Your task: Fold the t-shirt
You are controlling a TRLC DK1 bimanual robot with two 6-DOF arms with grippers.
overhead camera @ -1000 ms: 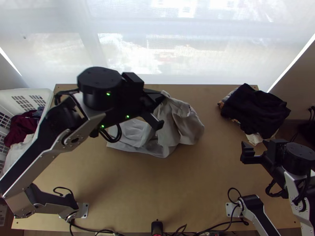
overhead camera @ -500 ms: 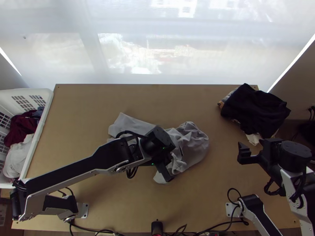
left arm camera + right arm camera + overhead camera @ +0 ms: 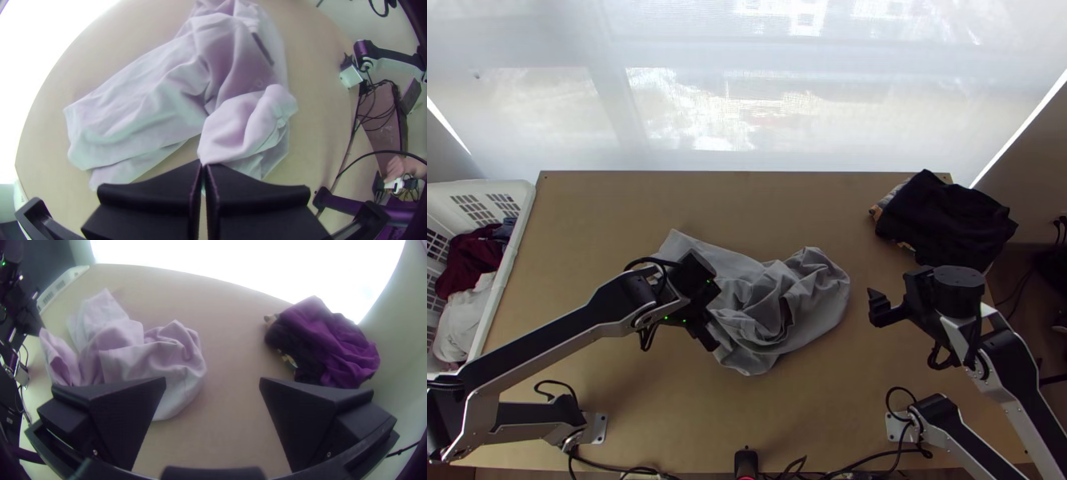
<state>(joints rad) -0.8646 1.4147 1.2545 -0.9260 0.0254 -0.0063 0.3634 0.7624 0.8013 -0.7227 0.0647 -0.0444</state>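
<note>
The light grey t-shirt [image 3: 779, 308] lies bunched and wrinkled mid-table, a flatter part stretching toward the upper left. At its lower-left side is my left gripper [image 3: 713, 326]. In the left wrist view, the left gripper [image 3: 204, 166] has its fingers together, pinching a fold of the t-shirt [image 3: 133, 115]. My right gripper [image 3: 891, 296] stands apart from the cloth, to its right. In the right wrist view the right gripper [image 3: 212, 382] is wide open with nothing between its fingers, and the t-shirt [image 3: 155, 360] lies beyond one of them.
A stack of dark clothes [image 3: 947, 224] rests at the table's far right corner. A white basket [image 3: 523, 220] of clothes stands at the left edge. Cables [image 3: 619, 470] run along the near edge. A person's hand [image 3: 397, 168] shows at the left wrist view's edge.
My left gripper first came down toward the near edge with the lifted cloth, then moved left. The cloth now lies lower and more bunched. The right gripper has shifted left.
</note>
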